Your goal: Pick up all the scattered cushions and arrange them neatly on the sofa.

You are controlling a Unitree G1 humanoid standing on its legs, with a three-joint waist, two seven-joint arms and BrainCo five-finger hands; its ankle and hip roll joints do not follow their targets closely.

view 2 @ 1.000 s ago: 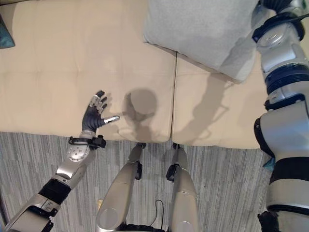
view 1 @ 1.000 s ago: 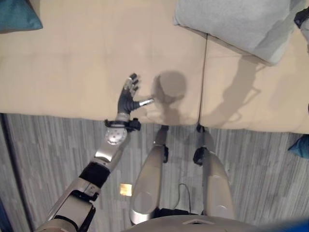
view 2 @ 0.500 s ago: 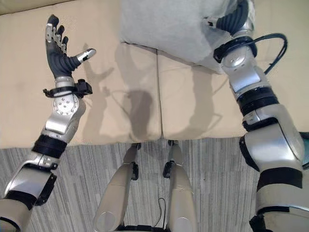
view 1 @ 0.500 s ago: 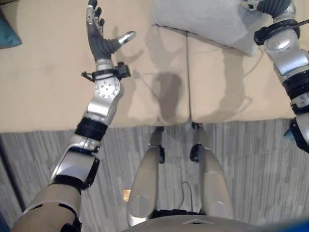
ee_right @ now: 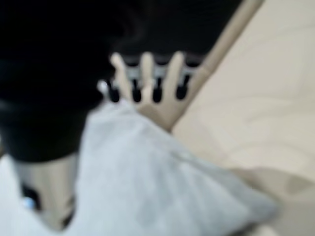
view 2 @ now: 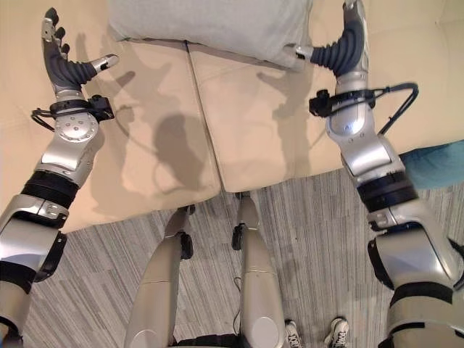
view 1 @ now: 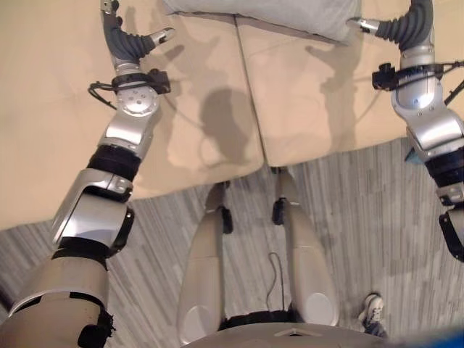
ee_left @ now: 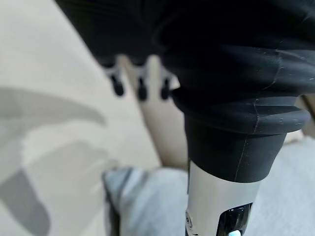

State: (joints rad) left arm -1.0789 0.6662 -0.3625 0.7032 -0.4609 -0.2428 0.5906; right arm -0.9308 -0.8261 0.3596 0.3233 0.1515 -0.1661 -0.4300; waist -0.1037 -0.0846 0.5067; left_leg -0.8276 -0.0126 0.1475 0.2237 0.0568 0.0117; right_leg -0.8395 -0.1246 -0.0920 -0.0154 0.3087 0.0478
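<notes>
Nearest to the robot is the grey striped floor [view 2: 319,239], and a person's white shoes [view 2: 333,332] stand on it at the near edge of the right eye view. A blue cushion [view 2: 435,165] lies low at the robot's right, beside the front edge of the sofa. Beyond the floor comes the beige sofa [view 2: 261,138], with a seam between its two seat cushions.

Over the left seat cushion the left robot hand [view 2: 61,61] is raised, with its fingers straight and spread and the thumb held out to the side; it is open and holds nothing. Over the right seat cushion the right robot hand [view 2: 341,51] is also lifted, the fingers straight and pointing away from the robot. Its thumb reaches toward the near right corner of the grey cushion [view 2: 210,25], but whether it touches the corner cannot be told.

The grey cushion lies flat at the far part of the seat, across the seam, between the two hands. In the right wrist view the cushion [ee_right: 162,191] is just beside the straight fingers [ee_right: 147,78].
</notes>
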